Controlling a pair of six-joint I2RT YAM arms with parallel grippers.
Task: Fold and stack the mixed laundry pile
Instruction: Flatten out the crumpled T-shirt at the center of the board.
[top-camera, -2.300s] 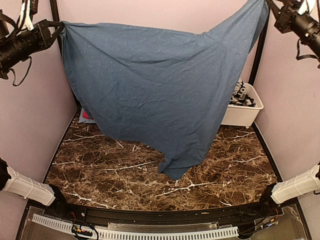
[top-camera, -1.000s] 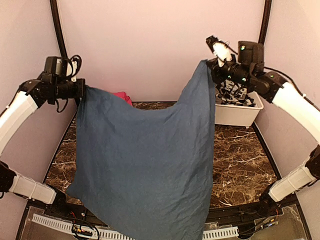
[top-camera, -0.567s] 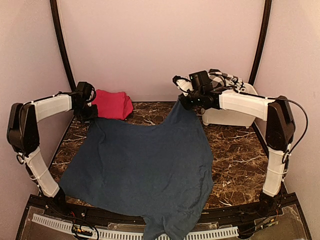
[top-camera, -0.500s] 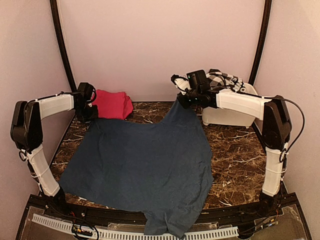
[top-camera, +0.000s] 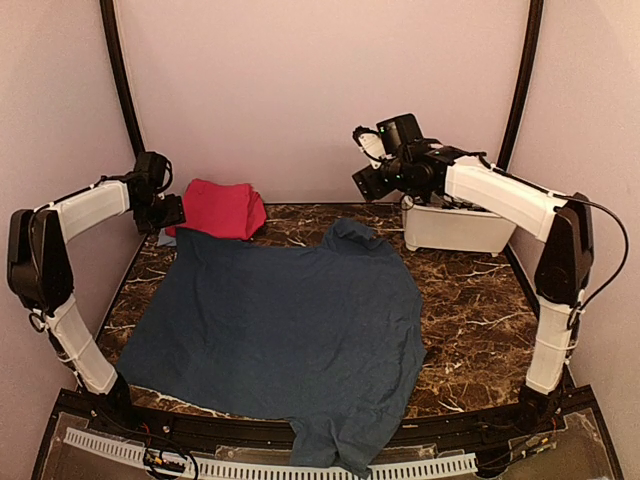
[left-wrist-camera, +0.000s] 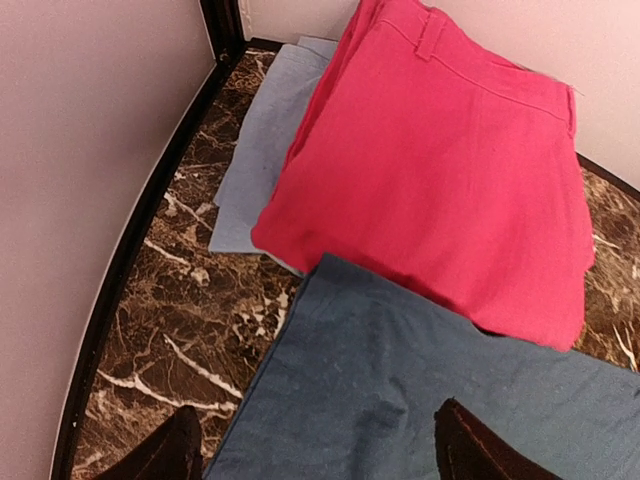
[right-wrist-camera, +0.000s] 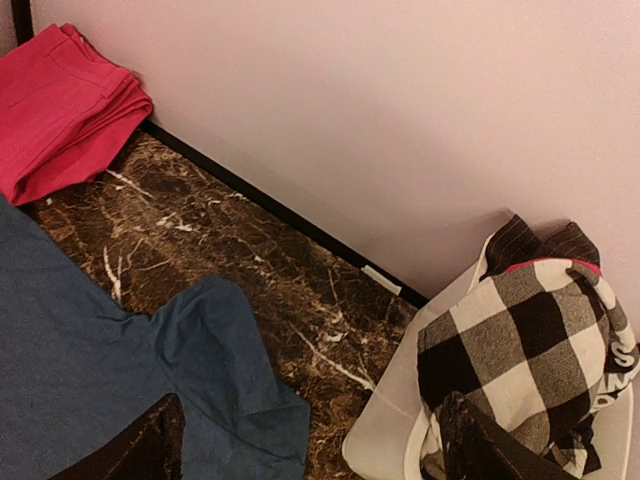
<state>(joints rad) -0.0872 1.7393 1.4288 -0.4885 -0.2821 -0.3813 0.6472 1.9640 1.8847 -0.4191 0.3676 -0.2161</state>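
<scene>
The large navy-blue sheet (top-camera: 290, 330) lies spread over the table, and its near edge hangs off the front. My left gripper (top-camera: 170, 213) (left-wrist-camera: 320, 455) is open just above the sheet's far-left corner (left-wrist-camera: 400, 380), with nothing between its fingers. My right gripper (top-camera: 363, 184) (right-wrist-camera: 310, 450) is open above the rumpled far-right corner (right-wrist-camera: 220, 360). A folded magenta-pink cloth (top-camera: 222, 208) (left-wrist-camera: 450, 170) lies at the back left on a light-blue piece (left-wrist-camera: 265, 130). The black-and-white checked garment (right-wrist-camera: 520, 350) sits in the tub.
A white plastic tub (top-camera: 455, 230) (right-wrist-camera: 400, 440) stands at the back right against the wall. Pink walls and black frame posts (top-camera: 122, 85) close in the table on three sides. Bare marble (top-camera: 480, 310) shows to the right of the sheet.
Both grippers have opened and let go of the sheet's far corners, then lifted slightly. The sheet, hanging in the air a second ago, now rests on the table, and its right corner has flopped down.
</scene>
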